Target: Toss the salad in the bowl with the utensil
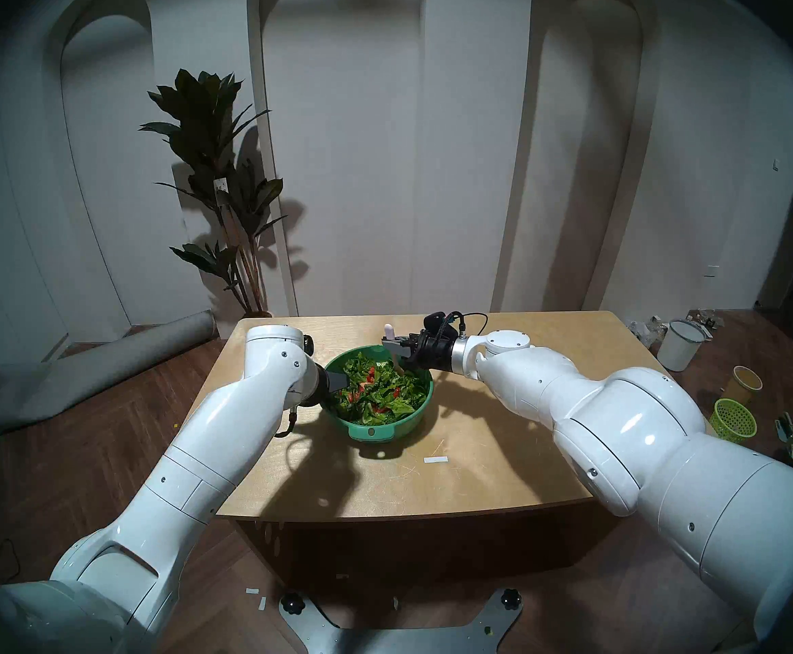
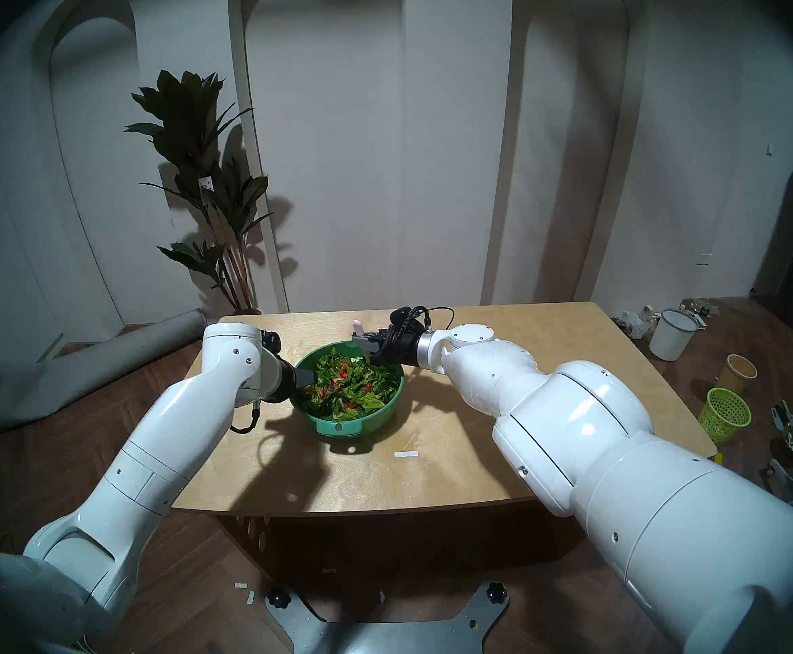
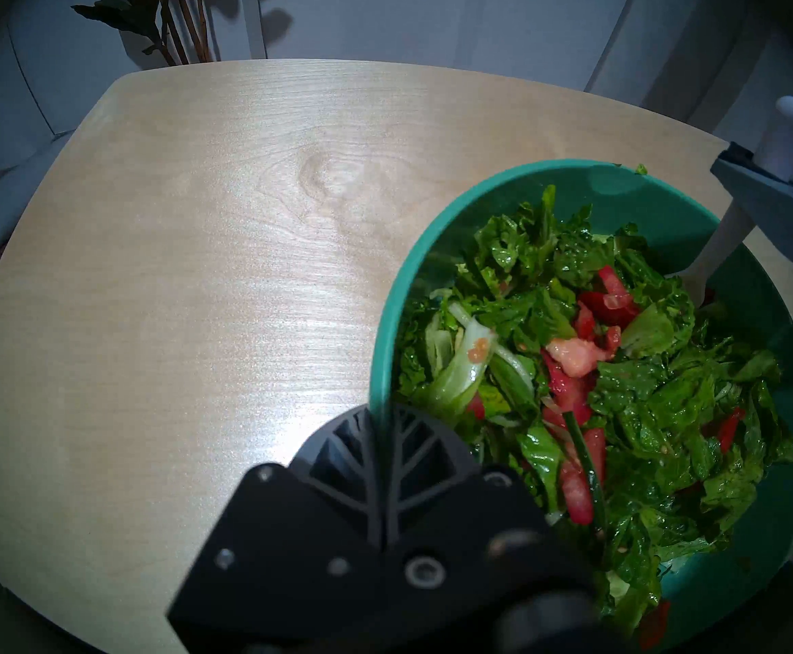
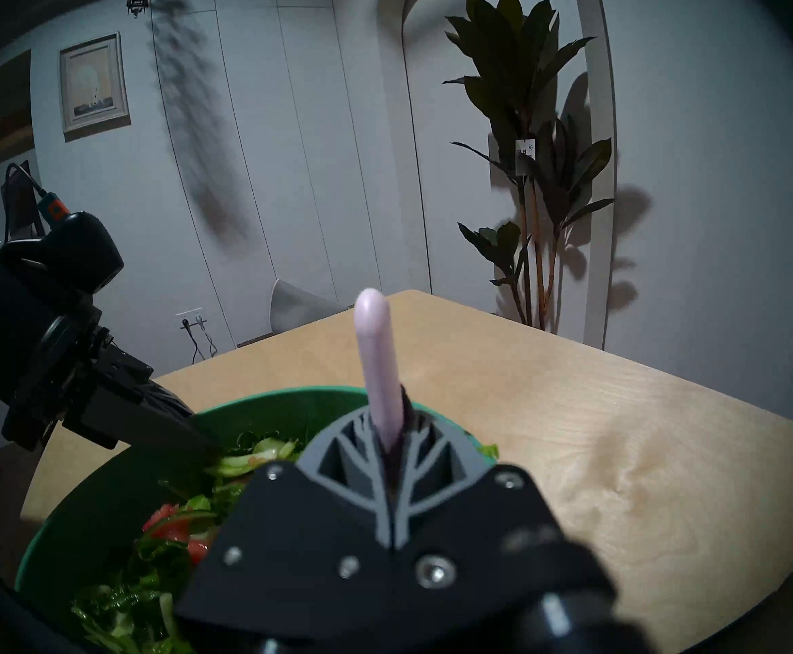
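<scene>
Just left of mid-desk [image 1: 479, 450], the left gripper [image 3: 380, 455] has its fingers [image 3: 413, 455] closed on the rim of the bowl [image 1: 413, 410], one either side of the wall. Salad [image 1: 375, 393] fills the bowl, which sits mid-desk; leaves hide the bowl floor. Further right, the right gripper [image 4: 392, 455] has its fingers clamped on the handle of the pink spoon [image 4: 378, 355], held upright over the far rim. Its handle tip stands clear above; the scoop goes down among the leaves and cannot be made out.
</scene>
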Tool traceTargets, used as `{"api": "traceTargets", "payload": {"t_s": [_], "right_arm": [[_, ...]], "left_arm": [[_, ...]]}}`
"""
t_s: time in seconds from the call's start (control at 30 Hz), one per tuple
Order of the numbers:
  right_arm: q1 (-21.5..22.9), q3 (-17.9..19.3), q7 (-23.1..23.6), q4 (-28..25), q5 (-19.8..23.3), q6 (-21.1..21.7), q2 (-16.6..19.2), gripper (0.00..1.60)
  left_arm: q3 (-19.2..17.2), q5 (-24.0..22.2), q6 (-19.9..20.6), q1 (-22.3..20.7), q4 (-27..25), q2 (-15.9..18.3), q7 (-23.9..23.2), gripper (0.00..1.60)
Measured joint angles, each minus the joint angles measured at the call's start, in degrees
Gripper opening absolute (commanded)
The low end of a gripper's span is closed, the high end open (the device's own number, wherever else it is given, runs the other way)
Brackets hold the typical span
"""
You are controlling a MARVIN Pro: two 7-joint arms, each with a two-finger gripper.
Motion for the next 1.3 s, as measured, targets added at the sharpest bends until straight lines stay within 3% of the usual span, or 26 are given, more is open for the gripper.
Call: {"api": "traceTargets", "payload": {"t_s": [0.3, 0.67, 1.03, 1.3], "right_arm": [[-1.09, 3.63, -0.20, 0.42, 3.20, 4.36, -2.56, 0.00], [-0.99, 7.64, 3.86, 0.42, 6.57, 9.58, -3.28, 0.00], [-0.61, 10.02, 9.20, 0.33, 8.19, 12.43, -0.72, 0.00], [0.60, 10.27, 11.49, -0.65, 8.07, 10.99, 2.09, 0.00]], "left_arm": [[0.00, 0.18, 0.00, 0.00, 0.00, 0.18, 0.09, 0.00], [-0.12, 0.14, 0.00, 0.00, -0.02, 0.03, 0.17, 0.00], [-0.55, 0.14, 0.00, 0.04, 0.10, -0.46, 0.22, 0.00], [-0.59, 0.42, 0.00, 0.09, 0.13, -0.54, 0.22, 0.00]]}}
